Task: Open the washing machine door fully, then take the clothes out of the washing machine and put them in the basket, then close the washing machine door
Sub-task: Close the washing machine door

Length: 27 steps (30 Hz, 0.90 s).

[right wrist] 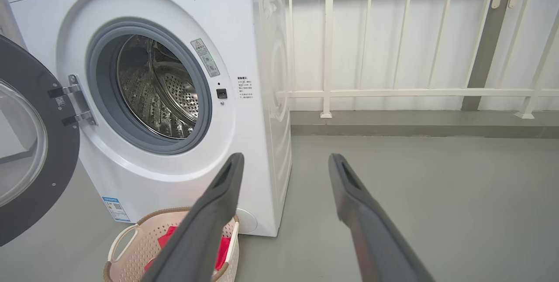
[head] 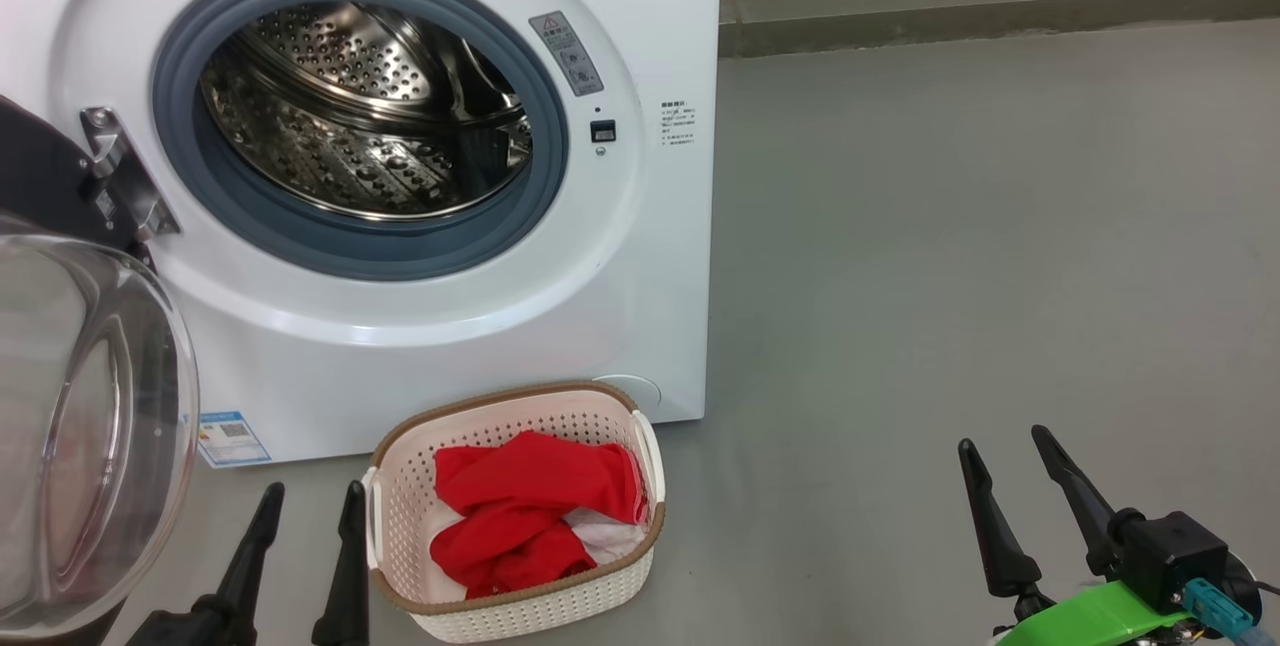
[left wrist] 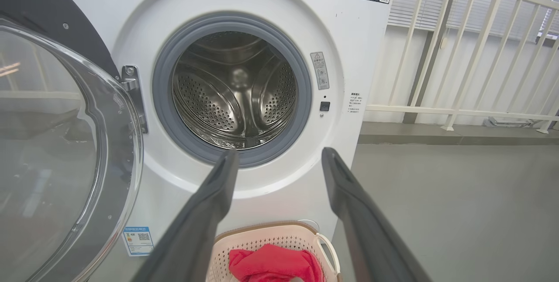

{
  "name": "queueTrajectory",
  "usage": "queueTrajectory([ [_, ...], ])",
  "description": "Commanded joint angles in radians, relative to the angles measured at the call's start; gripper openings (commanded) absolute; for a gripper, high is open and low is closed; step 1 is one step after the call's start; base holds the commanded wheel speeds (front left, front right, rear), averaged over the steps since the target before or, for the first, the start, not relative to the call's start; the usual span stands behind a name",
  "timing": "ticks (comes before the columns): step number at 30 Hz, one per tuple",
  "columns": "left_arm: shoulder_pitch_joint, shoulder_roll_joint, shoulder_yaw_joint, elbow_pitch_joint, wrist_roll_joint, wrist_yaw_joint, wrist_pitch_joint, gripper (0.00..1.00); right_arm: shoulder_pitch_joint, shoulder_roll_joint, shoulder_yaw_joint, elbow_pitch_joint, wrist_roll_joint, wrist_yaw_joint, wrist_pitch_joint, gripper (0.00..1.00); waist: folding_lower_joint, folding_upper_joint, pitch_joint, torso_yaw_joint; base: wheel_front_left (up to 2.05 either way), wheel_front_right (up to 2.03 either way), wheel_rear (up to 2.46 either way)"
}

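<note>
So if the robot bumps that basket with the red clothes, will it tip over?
Probably not. The basket looks wide and low, so it would likely slide on the smooth floor. Its holey plastic walls suggest it's light. The clothes lie crumpled, so they're probably floppy and add little weight.

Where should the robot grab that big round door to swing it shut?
Probably the black rim of the washing machine door, at the edge farthest from the hinge, for the best leverage. The bulging glass bowl is smooth and rounded, a poor hold. The left gripper, open just beside the door, could straddle that rim edge-on from the robot's side.
</note>
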<state>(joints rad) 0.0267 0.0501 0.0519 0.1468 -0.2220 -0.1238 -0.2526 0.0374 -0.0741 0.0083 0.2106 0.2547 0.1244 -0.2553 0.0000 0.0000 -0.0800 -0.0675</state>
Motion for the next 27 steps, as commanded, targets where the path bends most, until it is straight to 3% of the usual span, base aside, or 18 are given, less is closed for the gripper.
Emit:
queueTrajectory([
  [1, -0.021, 0.018, 0.033, -0.02, 0.001, -0.006, -0.009, 1.0, -0.03, -0.018, 0.023, -0.02, 0.012, 0.006, -0.006, 1.0, 0.0, 0.0, -0.002, 0.0, -0.26, 0.26, 0.0],
  [14, -0.017, 0.012, 0.039, -0.028, 0.017, -0.004, -0.009, 1.0, -0.021, -0.024, 0.036, -0.023, 0.013, 0.006, -0.006, 1.0, 0.0, 0.0, -0.007, 0.027, -0.01, 0.01, 0.0],
  [19, -0.014, 0.009, 0.052, -0.066, 0.03, -0.003, -0.009, 1.0, -0.018, -0.022, 0.052, -0.028, 0.015, 0.006, -0.006, 1.0, 0.0, 0.0, -0.001, 0.124, 0.0, 0.0, 0.0],
  [27, -0.01, 0.007, 0.056, -0.085, 0.038, 0.002, -0.009, 1.0, -0.024, -0.022, 0.069, -0.038, 0.014, 0.006, -0.006, 1.0, 0.0, 0.0, 0.004, 0.21, 0.0, 0.0, 0.0],
])
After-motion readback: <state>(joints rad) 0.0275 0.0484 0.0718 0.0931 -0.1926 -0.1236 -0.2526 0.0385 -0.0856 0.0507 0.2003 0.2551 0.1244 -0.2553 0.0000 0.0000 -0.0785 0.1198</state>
